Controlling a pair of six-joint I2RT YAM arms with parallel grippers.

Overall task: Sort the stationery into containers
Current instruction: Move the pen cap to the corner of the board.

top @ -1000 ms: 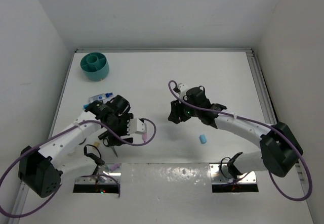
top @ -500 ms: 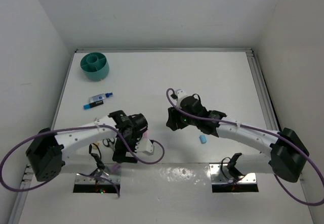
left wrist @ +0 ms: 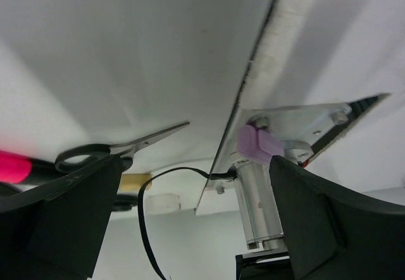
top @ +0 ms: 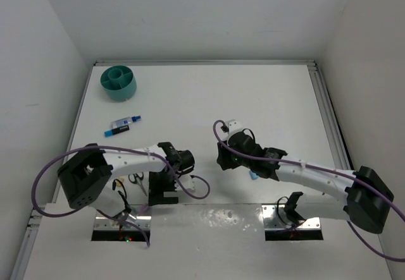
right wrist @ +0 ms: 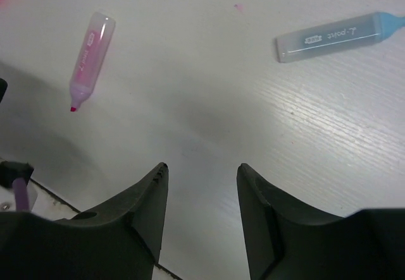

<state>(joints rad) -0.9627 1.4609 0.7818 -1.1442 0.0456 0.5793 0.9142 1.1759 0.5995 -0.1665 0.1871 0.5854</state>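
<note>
- Cup [top: 119, 82]: stands in the far left corner of the table [top: 266, 97], dividers showing, well apart from both arms.
- Blue-black marker [top: 123, 125]: lies near the left edge, between the cup and the left arm.
- Scissors [left wrist: 120, 147]: lie flat, blades together, near the table's near edge and just beside the left gripper.
- Pink marker [right wrist: 88, 59]: lies on the table ahead of the right gripper, off to one side.
- Light-blue marker [right wrist: 338, 36]: lies on the other side, well apart from the pink one. From above only a bit of it shows beside the right arm.
- Left gripper [left wrist: 196, 160]: folded back low toward the near edge. Fingers [left wrist: 57, 223] spread wide, with nothing between them.
- Right gripper [right wrist: 202, 169]: hangs over bare table near the middle. Fingers [right wrist: 142, 210] are about halfway apart and hold nothing.
- A small lilac piece [left wrist: 258, 142] sits at the metal plate on the near edge. I cannot tell what it is.
</note>
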